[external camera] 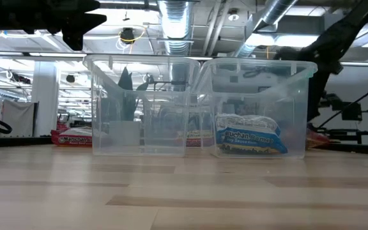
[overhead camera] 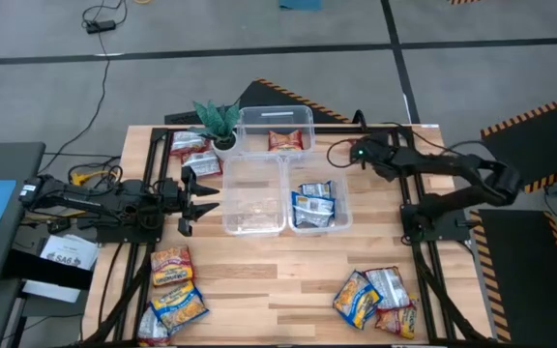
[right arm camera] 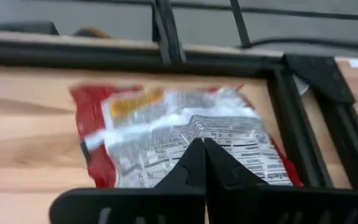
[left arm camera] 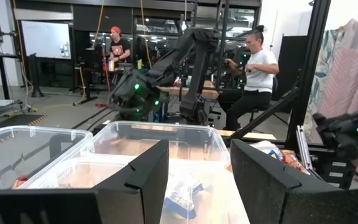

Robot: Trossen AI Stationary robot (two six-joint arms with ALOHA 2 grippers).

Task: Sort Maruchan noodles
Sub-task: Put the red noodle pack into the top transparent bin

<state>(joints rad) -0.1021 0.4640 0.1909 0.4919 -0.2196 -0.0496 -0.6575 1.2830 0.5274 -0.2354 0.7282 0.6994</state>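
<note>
**At the far right of the table: right gripper shut above a red packet**

At the far side, the right gripper [overhead camera: 356, 153] hangs just right of the far bin [overhead camera: 277, 111]. Its jaws are pressed together, tip against tip. In its wrist view the closed tips [right arm camera: 202, 146] stand in front of a red-and-silver packet [right arm camera: 179, 134]. This packet lies flat on bare wood beside a black frame rail [right arm camera: 297, 124]. The tips do not pinch it, but I cannot tell if they touch it.

On the left, the left gripper [overhead camera: 201, 193] hovers just left of the left bin [overhead camera: 252, 230]. Its jaws are part open and hold nothing.

Three clear bins stand in the middle of the table [overhead camera: 278, 290] and fill the space between the two arms. The far bin has one red packet [overhead camera: 285, 141] inside. The right bin [overhead camera: 341, 224] has blue packets [overhead camera: 314, 205]. In the left bin I see no packet clearly.

A plant [overhead camera: 219, 118] stands at the far bin's left corner, and more red packets [overhead camera: 190, 147] lie just left of the plant, far from the right gripper. Yellow packets [overhead camera: 175, 290] lie at the near left. A mixed pile [overhead camera: 377, 295] lies at the near right.

Beyond the table, the left wrist view shows one person [left arm camera: 253, 68] sitting and another [left arm camera: 115, 46] farther back.
</note>
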